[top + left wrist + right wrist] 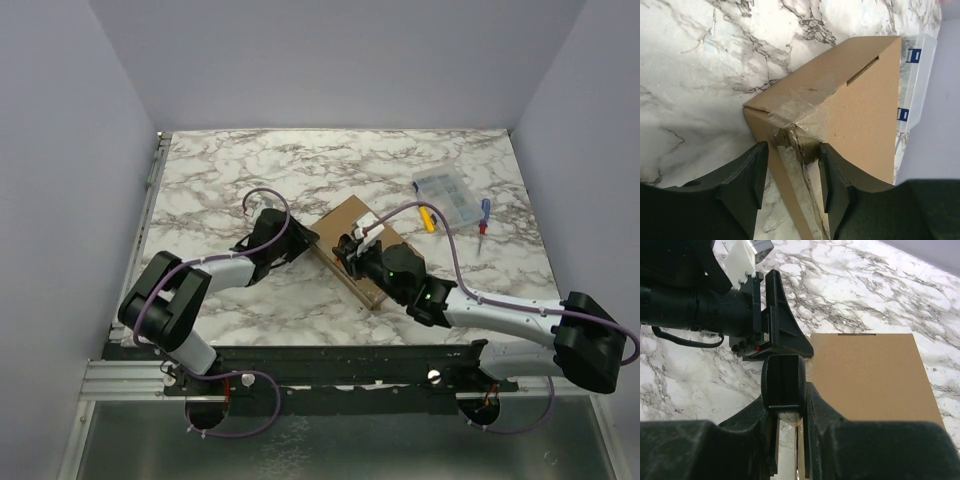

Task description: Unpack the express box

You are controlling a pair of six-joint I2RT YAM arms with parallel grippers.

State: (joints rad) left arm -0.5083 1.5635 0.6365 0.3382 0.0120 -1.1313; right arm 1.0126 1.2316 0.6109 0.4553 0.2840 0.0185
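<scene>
rn left claw [792, 148] is apart, straddling taped corner of flat brown cardboard mailer box [860, 115] on marble worktop [690, 60]; right claw [786, 395] clamped on black rounded bar [783, 375].

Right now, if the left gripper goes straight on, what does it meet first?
The taped corner of the flat brown cardboard box, between the open fingers of the left gripper; contact looks imminent, depth unclear.

Showing the express box [342, 225] lying flat and closed near the middle of the marble table [250, 170], turned diagonally; presenting plain brown cardboard, a narrow slot [862, 70] cut by one lid edge, crinkled clear tape [795, 112] wrapping one corner.
</scene>
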